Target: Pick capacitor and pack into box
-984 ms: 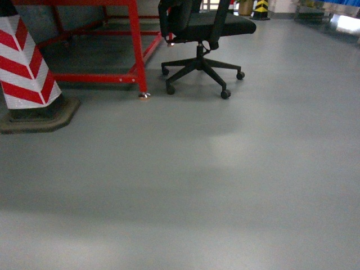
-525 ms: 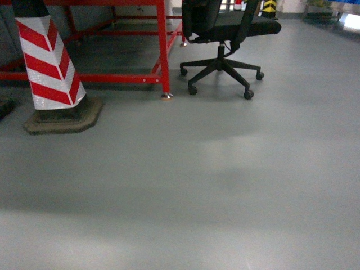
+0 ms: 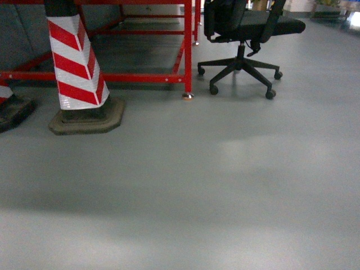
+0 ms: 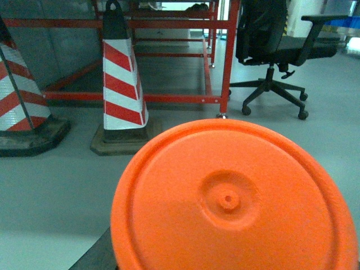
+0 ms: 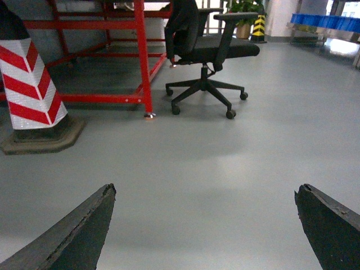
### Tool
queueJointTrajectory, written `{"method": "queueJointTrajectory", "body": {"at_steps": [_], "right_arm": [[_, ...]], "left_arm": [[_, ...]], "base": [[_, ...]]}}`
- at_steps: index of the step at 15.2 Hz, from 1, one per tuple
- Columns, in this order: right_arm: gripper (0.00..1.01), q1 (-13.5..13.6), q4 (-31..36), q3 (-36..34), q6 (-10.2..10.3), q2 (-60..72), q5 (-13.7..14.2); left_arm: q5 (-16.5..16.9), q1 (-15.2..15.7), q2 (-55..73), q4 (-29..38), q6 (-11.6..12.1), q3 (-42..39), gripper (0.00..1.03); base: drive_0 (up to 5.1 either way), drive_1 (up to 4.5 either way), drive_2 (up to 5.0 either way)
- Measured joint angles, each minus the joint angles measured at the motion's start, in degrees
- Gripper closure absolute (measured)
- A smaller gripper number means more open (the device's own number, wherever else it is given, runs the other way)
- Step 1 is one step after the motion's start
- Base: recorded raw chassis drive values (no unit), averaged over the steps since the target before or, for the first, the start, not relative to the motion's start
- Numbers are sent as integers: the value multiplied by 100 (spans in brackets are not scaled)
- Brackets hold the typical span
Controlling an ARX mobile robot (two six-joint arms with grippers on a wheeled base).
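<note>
A round orange capacitor fills the lower part of the left wrist view, its flat end with a small centre dimple facing the camera. My left gripper is shut on it. Only one dark finger shows, at the capacitor's lower left edge. In the right wrist view my right gripper stands open, its two dark fingers wide apart over bare grey floor with nothing between them. Neither gripper shows in the head view. The box is out of view.
A red-and-white striped cone on a dark base stands at the left, with another cone's base at the edge. Behind are a red steel frame and a black office chair. Blue things lie far right in the right wrist view.
In the head view the cone, red frame and chair have all slid to the right, so the view has swung left. A second cone base has come into view at the left edge.
</note>
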Motion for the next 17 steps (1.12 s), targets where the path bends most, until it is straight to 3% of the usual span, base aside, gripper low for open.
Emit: {"method": "queueJointTrajectory", "body": {"at_steps": [17], "right_arm": [[3, 0, -20, 0, 0, 2, -4]], "left_arm": [[-7, 0, 0, -11, 0, 0, 59]], "base": [[-500, 245, 245]]}}
